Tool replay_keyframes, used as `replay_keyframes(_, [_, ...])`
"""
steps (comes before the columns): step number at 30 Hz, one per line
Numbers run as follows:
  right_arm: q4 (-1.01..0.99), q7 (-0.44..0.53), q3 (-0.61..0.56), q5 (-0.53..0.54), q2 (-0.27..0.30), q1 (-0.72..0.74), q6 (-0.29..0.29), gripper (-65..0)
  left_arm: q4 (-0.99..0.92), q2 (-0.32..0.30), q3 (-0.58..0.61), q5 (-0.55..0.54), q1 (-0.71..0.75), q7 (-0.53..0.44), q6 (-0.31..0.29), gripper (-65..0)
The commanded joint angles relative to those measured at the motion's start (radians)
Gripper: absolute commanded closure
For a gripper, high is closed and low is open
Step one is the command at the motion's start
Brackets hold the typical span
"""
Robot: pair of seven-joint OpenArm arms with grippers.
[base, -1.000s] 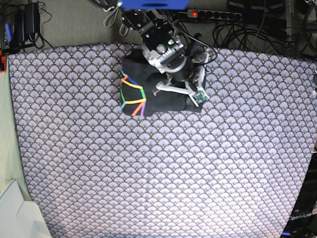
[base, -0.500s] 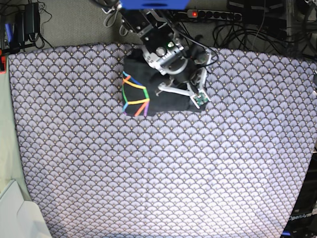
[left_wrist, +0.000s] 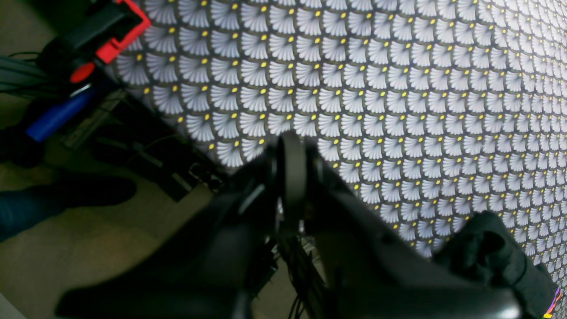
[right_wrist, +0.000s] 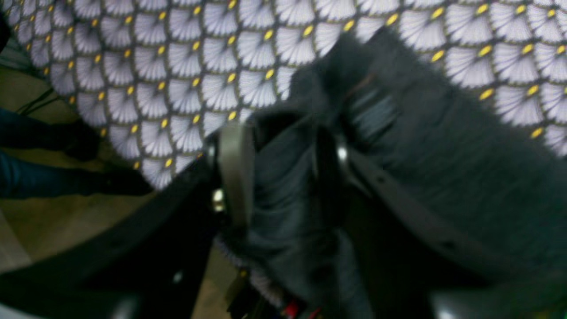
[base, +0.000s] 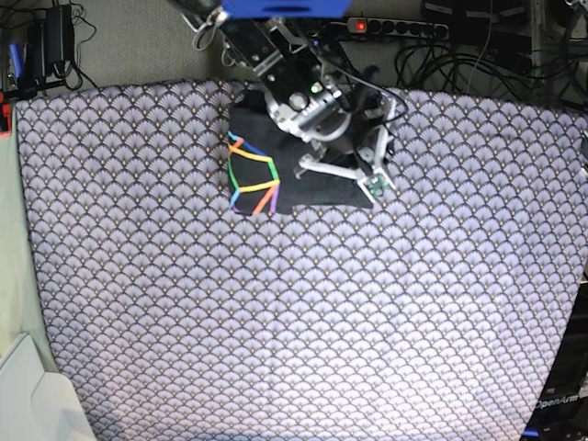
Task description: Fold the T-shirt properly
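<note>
Fingers (right_wrist: 232,173) of the right gripper (right_wrist: 283,177) are standing apart, a fold of the dark charcoal-grey soft cotton T-shirt (right_wrist: 443,177) lying loose between them; whether either pad is touching cloth is too blurred to tell. Left gripper (left_wrist: 290,177) is showing its jaws pressed together, holding nothing, hanging over the edge of the purple-white scallop-patterned tablecloth (left_wrist: 398,88).

Base view: shirt (base: 303,170) is lying as a compact folded packet at the far edge of the cloth-covered table (base: 303,322), rainbow-coloured line print (base: 253,175) facing up on its left part. Right gripper (base: 354,170) is hanging well above the table at the packet's right part.

Handling judgement: light, limp, not slippery; layers are likely shifting under any drag. Best hold looks like a pinch at a corner or folded edge, catching all layers together; pressing flat seems safer than lifting.
</note>
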Motion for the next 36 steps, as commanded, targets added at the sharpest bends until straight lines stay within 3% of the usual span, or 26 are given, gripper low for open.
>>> replay_keyframes(1, [0.023,0.023,-0.003,0.007,-0.027,0.013,0.003,-26.5,0.018,-0.017,-0.009,-0.023,-0.003,-0.009,0.018,0.0])
replay_keyframes(8, [0.149,0.026,0.006,0.005,-0.025,0.025,0.002,-27.1,0.018,-0.017,-0.009,-0.021,-0.003,-0.009,0.018,0.0])
replay_keyframes(13, [0.283,0.038,0.053,0.004,0.056,0.034,0.002,-26.7,0.018,-0.017,-0.009,-0.023,0.0,-0.009,0.018,0.0])
replay_keyframes(19, [0.287,0.041,0.176,0.005,0.16,0.005,0.002,-26.5,0.014,-0.017,-0.001,-0.024,0.002,-0.009,0.018,-0.2])
replay_keyframes(25, [0.289,0.044,0.25,0.007,0.203,-0.084,0.002,-26.5,0.017,0.012,0.0,-0.024,-0.001,-0.009,0.018,-0.3])
replay_keyframes(31, [0.286,0.196,0.283,0.007,0.223,-0.185,0.002,-26.5,0.017,0.036,0.0,-0.024,-0.003,-0.009,0.018,-0.1])
replay_keyframes(36, [0.238,0.227,0.311,0.005,0.223,-0.218,0.002,-26.5,0.017,0.038,0.0,-0.024,-0.003,-0.009,0.018,-0.1])
